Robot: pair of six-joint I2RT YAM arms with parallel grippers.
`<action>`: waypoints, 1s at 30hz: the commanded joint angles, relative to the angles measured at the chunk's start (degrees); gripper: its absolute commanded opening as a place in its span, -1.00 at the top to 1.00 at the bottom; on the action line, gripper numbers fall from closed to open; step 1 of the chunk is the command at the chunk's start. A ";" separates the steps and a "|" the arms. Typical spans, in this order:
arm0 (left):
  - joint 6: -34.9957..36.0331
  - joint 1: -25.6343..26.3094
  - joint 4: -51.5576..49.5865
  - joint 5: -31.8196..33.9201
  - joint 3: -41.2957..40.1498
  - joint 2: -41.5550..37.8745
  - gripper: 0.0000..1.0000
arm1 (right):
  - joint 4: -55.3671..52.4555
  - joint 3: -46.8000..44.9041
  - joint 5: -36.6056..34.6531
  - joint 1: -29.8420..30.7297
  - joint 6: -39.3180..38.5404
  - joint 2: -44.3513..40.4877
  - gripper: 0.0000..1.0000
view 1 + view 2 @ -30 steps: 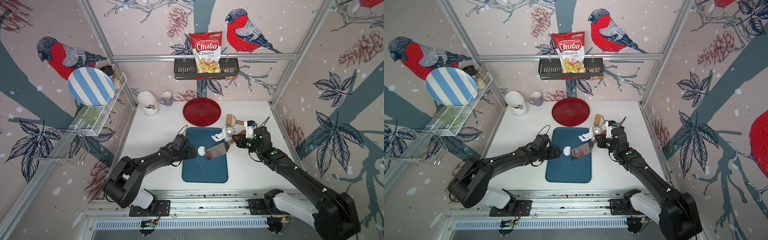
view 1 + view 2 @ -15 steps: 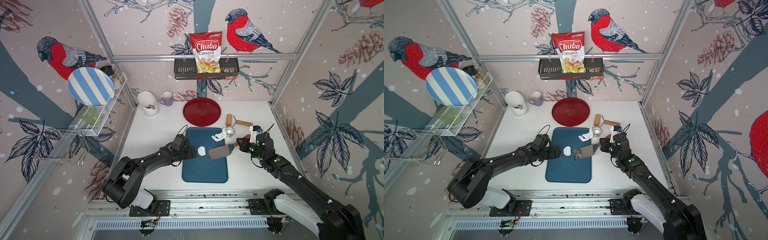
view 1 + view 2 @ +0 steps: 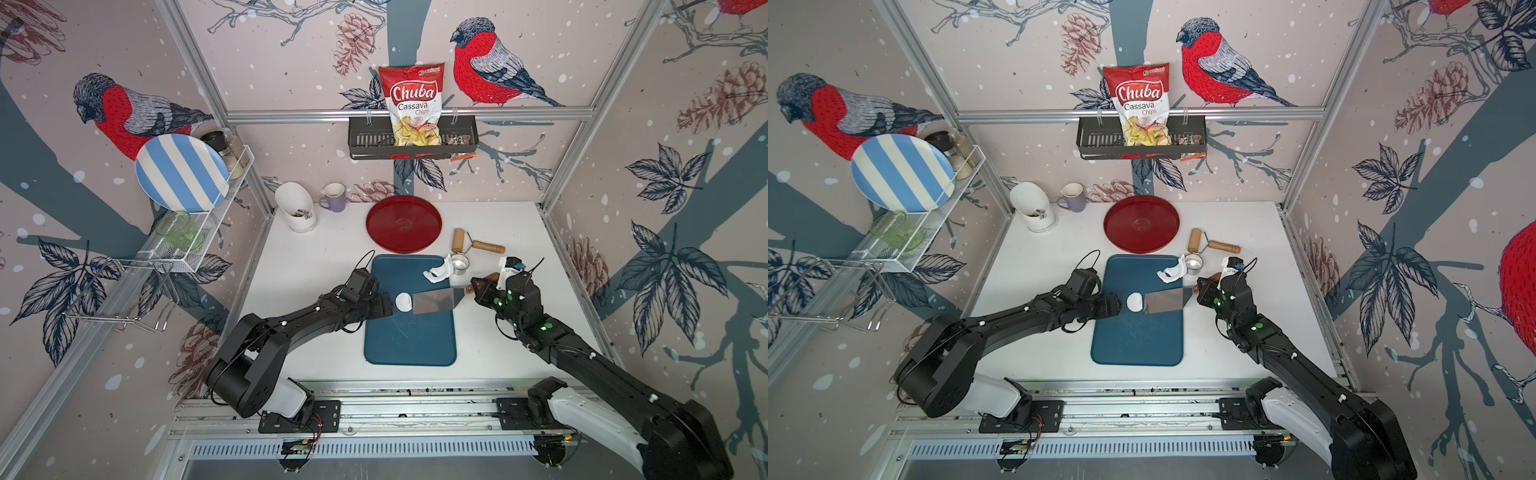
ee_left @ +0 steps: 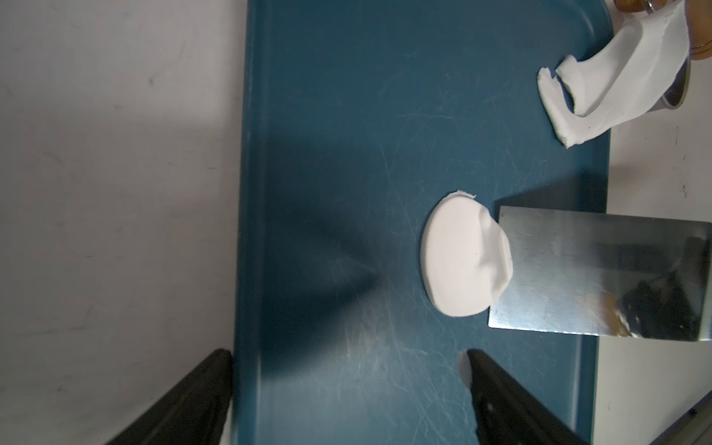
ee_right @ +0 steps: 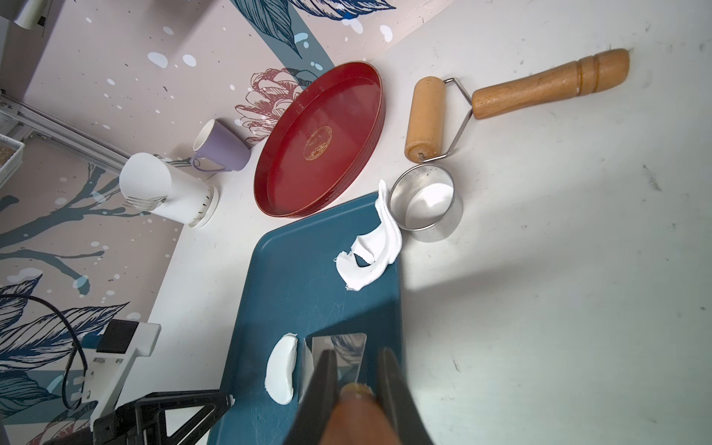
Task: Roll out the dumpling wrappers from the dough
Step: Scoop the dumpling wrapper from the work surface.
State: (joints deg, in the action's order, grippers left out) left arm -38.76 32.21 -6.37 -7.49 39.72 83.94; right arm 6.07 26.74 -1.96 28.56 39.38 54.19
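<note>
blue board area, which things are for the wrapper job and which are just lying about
For the job: wrapper, dough scrap, scraper, steel ring, roller, blue board.
Lying about: red tray, mug, white holder, chips bag, striped plate.

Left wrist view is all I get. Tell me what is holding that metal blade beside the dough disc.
Observer: The right tool is shut on the scraper's brown handle.
Operator: Now locate the roller.
Observer: The wooden roller lies on the table past the board's far right corner, just beyond the steel ring.
Operator: And the red tray.
Observer: The red tray sits on the table at the board's far edge, no dough in it.
</note>
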 commanded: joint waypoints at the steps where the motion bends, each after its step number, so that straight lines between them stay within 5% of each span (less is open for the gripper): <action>1: 0.21 0.09 1.93 -0.54 -0.25 -0.36 -0.89 | 4.32 -0.01 -0.16 0.35 1.13 1.05 1.00; 30: 0.26 0.14 1.59 -0.07 -0.19 -0.36 -0.89 | 8.78 -0.20 2.75 0.82 5.62 3.03 1.00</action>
State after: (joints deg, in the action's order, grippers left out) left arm -38.79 32.21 -6.22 -7.40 39.44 83.70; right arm 10.70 26.44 -1.10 29.43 43.40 57.78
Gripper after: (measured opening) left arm 0.946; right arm 0.157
